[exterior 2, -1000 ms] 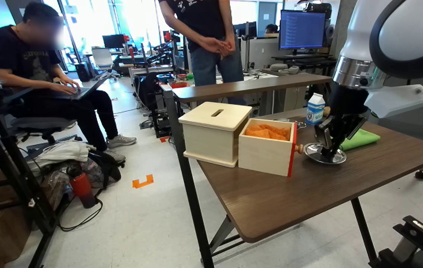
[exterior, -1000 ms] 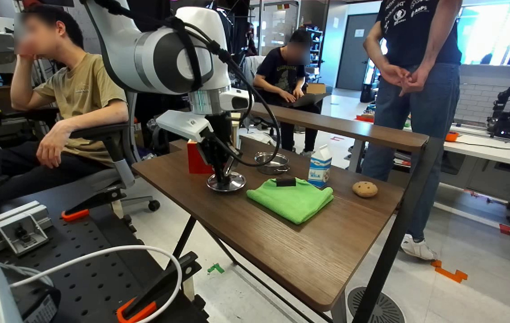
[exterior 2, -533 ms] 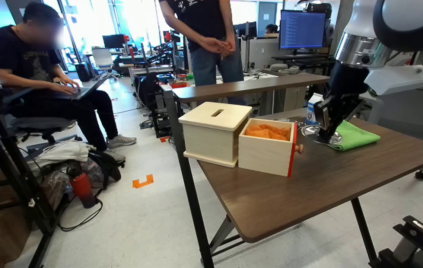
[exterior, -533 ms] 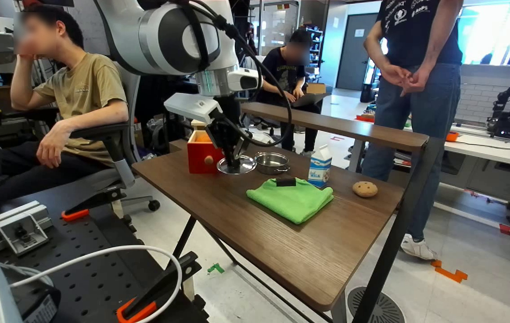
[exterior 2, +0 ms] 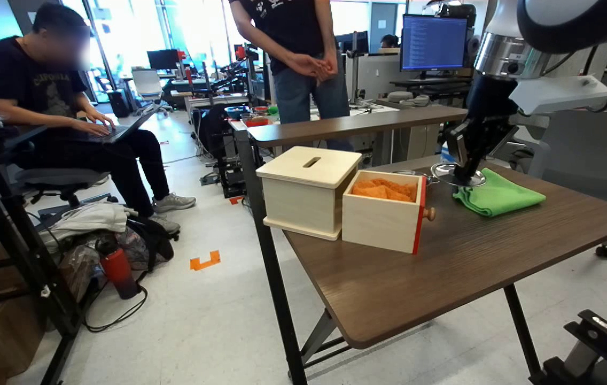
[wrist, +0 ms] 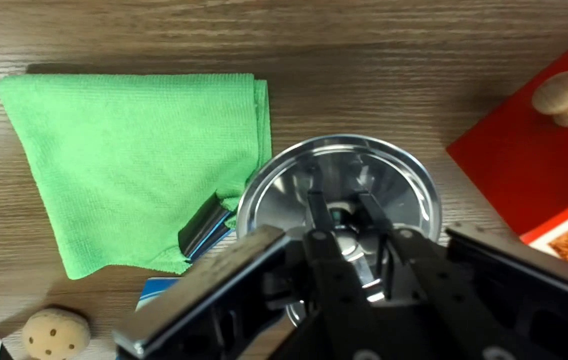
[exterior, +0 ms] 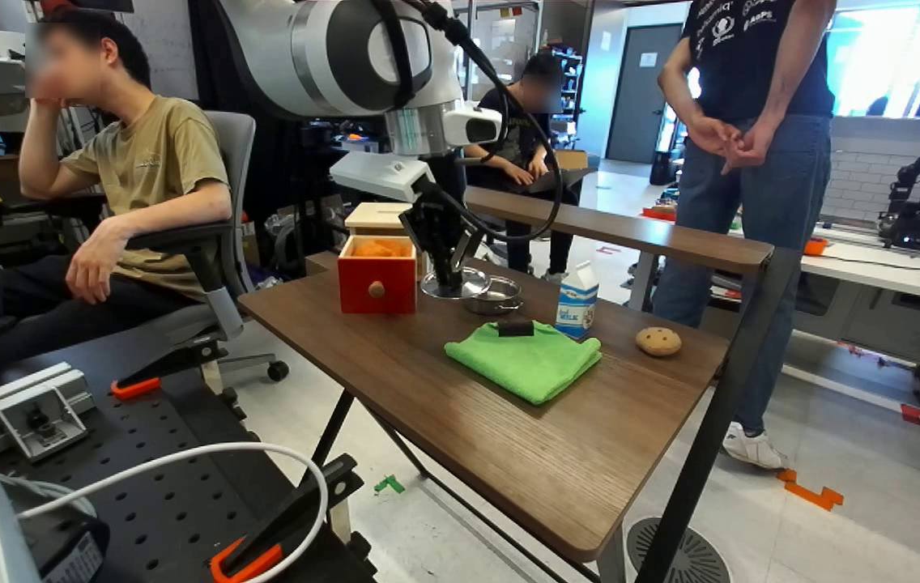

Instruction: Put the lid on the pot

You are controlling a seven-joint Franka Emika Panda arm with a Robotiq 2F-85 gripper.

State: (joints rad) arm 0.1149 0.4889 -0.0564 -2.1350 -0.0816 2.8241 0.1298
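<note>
Arm (exterior: 355, 57) sits closer to pot (exterior: 499, 305) than 1 sec ago, as does what it holds. Red box (exterior: 379, 271) & green cloth (exterior: 525, 364) rest near pot, on different sides. Pot is uncovered; lid (exterior: 474, 284) hangs approx. level above its edge or just beside it (can't tell which), prob. so it can seat flat. Claw (wrist: 342, 204) grips lid mid-disc, prob. b/c that balances it & leaves rim free to meet pot.

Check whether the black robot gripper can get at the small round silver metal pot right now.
Likely yes, to cover it: the gripper holds the shiny round silver lid close to the pot, and nothing visible stands between them. Grasping the pot would first mean releasing the lid.
</note>
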